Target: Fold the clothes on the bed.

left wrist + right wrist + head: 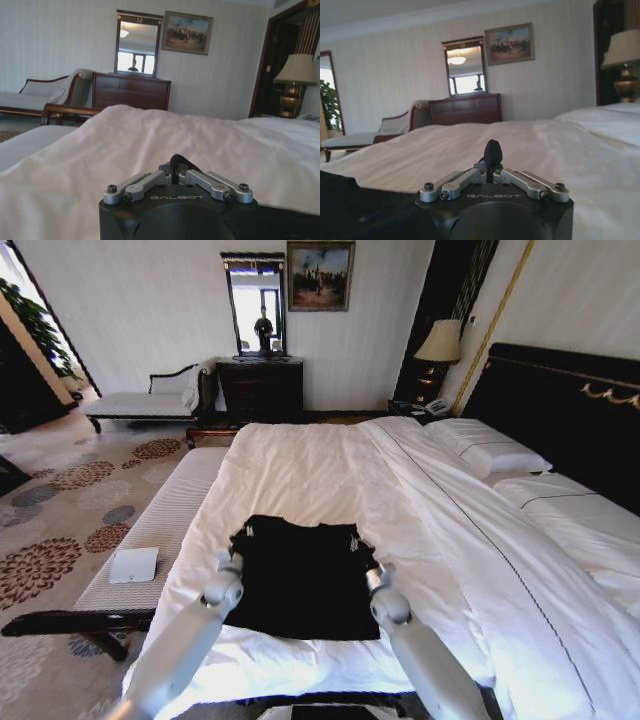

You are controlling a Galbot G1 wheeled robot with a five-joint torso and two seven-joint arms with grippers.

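Note:
The clothes [305, 585], a black T-shirt, lie as a flat dark rectangle on the near part of the bed [320, 460], on its white duvet. My left gripper [244, 533] sits at the shirt's far left corner and my right gripper [353, 540] at its far right corner. In the left wrist view the left gripper [175, 168] is shut, with a small tuft of the black fabric [175, 159] pinched between its tips. In the right wrist view the right gripper [492, 166] is shut on a black fold [493, 149]. More of the shirt [350, 207] spreads beside it.
A pale striped bench [165, 530] runs along the bed's left side with a white flat object [133, 565] on it. Pillows [485, 450] and the dark headboard [570, 410] are at the right. A dresser [260, 388], chaise [145, 400] and lamp [440, 342] stand by the far wall.

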